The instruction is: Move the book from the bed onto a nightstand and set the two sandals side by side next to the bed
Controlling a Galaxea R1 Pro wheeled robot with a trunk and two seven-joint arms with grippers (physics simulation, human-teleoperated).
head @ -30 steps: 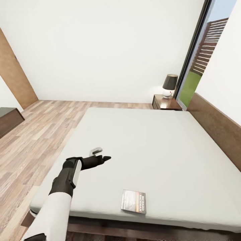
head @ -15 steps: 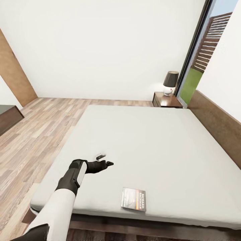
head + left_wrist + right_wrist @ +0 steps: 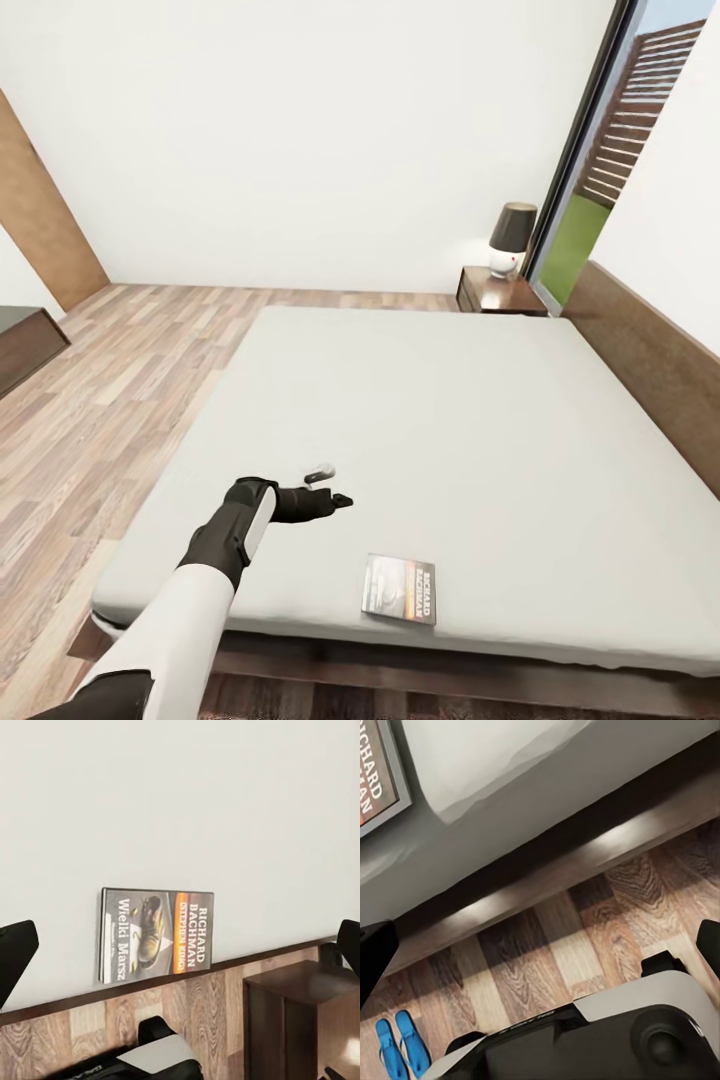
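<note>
Nothing is finished yet: the book (image 3: 399, 589) lies flat near the side edge of the bed (image 3: 470, 420), far from the nightstand (image 3: 500, 293). The left gripper (image 3: 333, 487) hovers beside it, jaws spread and empty. The two sandals (image 3: 402, 1044) lie together on the floor, and the right gripper's jaws also look spread.

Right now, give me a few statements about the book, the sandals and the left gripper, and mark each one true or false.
1. The book lies flat on the bed near its side edge. True.
2. The left gripper is shut on the book. False: it is open, apart from the book.
3. The two sandals lie on the mattress. False: they lie on the wood floor.
4. A lamp stands on the nightstand. True.
</note>
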